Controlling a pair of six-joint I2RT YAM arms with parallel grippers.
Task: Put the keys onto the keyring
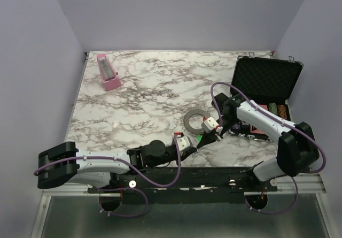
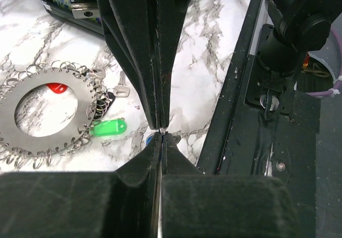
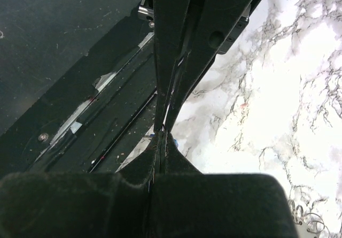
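The keyring lies flat on the marble; in the left wrist view it is a grey toothed ring with small wire loops round its rim. A red key lies in its hole. A green key and a silver key lie beside it. My left gripper and right gripper meet tip to tip near the table's front edge, both shut. Slivers of a blue key show at the tips; the rest is hidden.
An open black case with stacked chips stands at the right, behind my right arm. A pink metronome stands at the far left. The black base rail runs just below the grippers.
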